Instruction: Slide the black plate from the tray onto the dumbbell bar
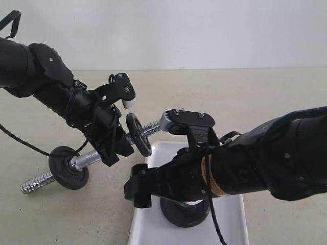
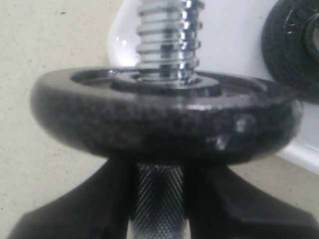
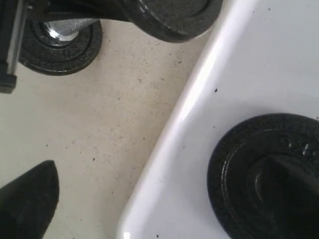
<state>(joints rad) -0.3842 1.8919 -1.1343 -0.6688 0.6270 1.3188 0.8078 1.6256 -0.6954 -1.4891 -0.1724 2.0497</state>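
My left gripper [image 1: 113,149] is shut on the knurled middle of the dumbbell bar [image 2: 158,199] and holds it tilted. Its lower threaded end [image 1: 36,182] rests on the table. One black plate [image 2: 164,119] sits on the raised threaded end [image 2: 168,35], close against my left fingers. Another black plate [image 1: 69,167] is on the lower end. A third black plate [image 3: 264,174] lies flat in the white tray [image 3: 249,64]. My right gripper [image 3: 159,199] hangs open low over the tray's rim. One finger [image 3: 27,199] is over the table, the other is dark against the tray's plate.
The beige table [image 1: 265,97] stretches behind and to the right of the tray [image 1: 231,217]. A black cable [image 1: 20,140] trails from my left arm. My right forearm [image 1: 276,158] fills the right side, above the tray.
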